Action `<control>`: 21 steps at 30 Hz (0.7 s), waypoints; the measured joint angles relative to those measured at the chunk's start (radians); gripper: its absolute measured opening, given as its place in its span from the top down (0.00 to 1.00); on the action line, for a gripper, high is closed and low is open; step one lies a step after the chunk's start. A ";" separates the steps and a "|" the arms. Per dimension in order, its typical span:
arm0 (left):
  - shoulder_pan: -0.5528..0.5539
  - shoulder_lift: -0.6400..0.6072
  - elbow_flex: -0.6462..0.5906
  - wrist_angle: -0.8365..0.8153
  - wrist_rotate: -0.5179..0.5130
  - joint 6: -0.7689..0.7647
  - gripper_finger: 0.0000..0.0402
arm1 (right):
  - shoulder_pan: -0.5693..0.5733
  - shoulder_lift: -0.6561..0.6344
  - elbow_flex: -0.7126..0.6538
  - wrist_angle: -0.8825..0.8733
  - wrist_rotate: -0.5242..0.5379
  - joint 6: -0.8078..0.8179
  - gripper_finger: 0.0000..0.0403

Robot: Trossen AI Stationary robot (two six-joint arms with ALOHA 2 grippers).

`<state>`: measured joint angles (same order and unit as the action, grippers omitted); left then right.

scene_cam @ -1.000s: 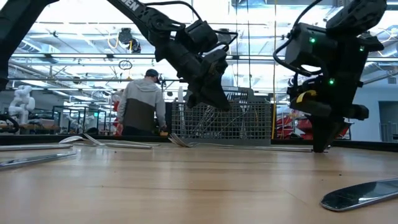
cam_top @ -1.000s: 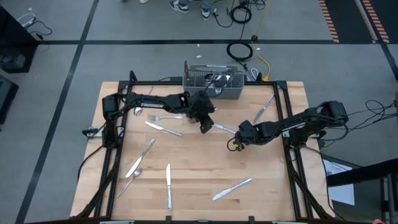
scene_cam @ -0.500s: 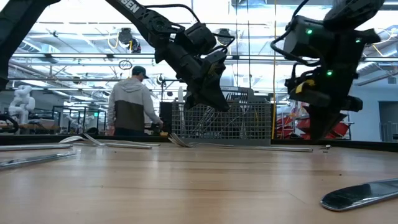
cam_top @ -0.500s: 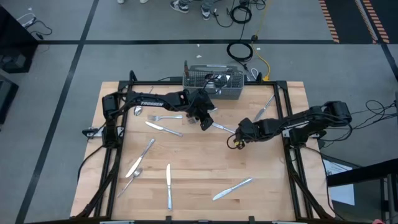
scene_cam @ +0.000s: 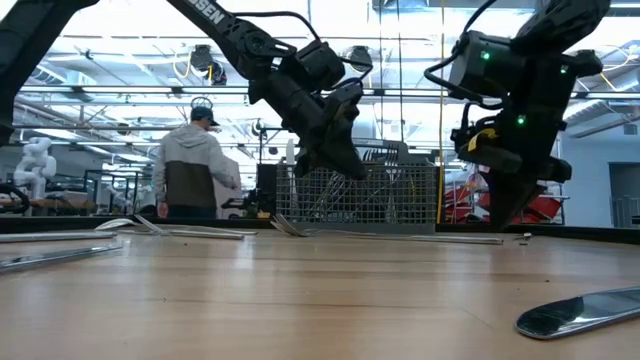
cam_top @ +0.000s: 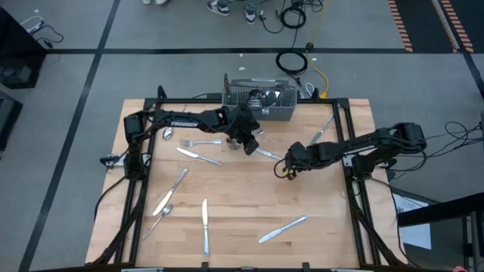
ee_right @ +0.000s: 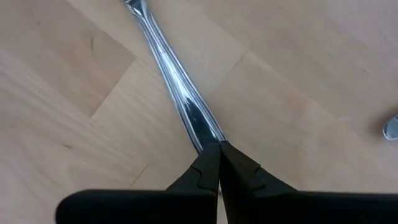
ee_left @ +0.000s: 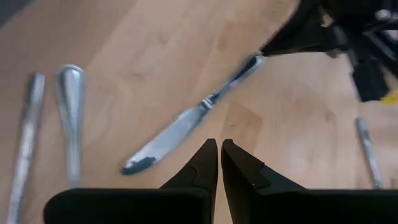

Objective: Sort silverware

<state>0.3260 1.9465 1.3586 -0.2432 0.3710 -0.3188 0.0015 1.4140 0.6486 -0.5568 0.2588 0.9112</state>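
The silverware lies scattered on the wooden table (cam_top: 242,204). One table knife (cam_top: 268,154) lies between my two grippers, mid-table. My right gripper (cam_top: 282,165) is shut on it. Its blade (ee_left: 168,134) points toward my left gripper (cam_top: 246,146), which hovers just beyond the blade end, shut with nothing between its fingers (ee_left: 205,162). The grey wire-mesh basket (cam_top: 261,98) stands at the far edge and holds several pieces. My right gripper pinches the knife's handle (ee_right: 208,134) at its free end between its two fingers. They slant steeply down from the table's right side, roughly in line with the knife. The knife stretches away toward my left gripper; whether its blade tip rests on the wood, I cannot tell.
A fork (cam_top: 200,142), a spoon (cam_top: 166,134) and a knife (cam_top: 198,156) lie left of my left gripper. More knives lie at the near left (cam_top: 204,225), near right (cam_top: 283,229) and far right (cam_top: 321,130). A person stands in the room beyond the table (scene_cam: 190,170).
My right gripper has risen a little off the wood and edged toward the table's left, taking the knife's handle end with it. My left gripper has drifted toward the far edge, still shut. The person behind the table has walked to the left.
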 joint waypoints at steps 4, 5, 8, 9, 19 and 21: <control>0.000 0.000 0.000 0.000 0.014 -0.016 0.93 | 0.000 0.034 0.000 0.010 0.000 -0.014 1.00; 0.000 0.000 0.000 -0.001 0.014 -0.017 0.93 | 0.000 0.045 0.002 0.015 0.001 -0.015 1.00; 0.002 0.000 -0.002 0.001 0.013 -0.049 0.93 | 0.000 0.075 0.006 0.032 0.006 -0.015 1.00; 0.004 0.000 -0.006 0.000 0.011 -0.066 0.93 | 0.000 0.084 0.006 0.039 0.007 -0.015 1.00; 0.042 0.000 -0.101 0.010 -0.005 -0.124 0.91 | 0.000 0.085 0.004 0.027 0.005 -0.011 1.00; 0.050 0.000 -0.120 0.031 0.009 -0.161 0.88 | 0.000 0.085 0.003 0.027 0.004 -0.011 1.00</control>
<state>0.3756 1.9465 1.2387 -0.2124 0.3804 -0.4797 0.0017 1.4994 0.6518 -0.5298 0.2628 0.9004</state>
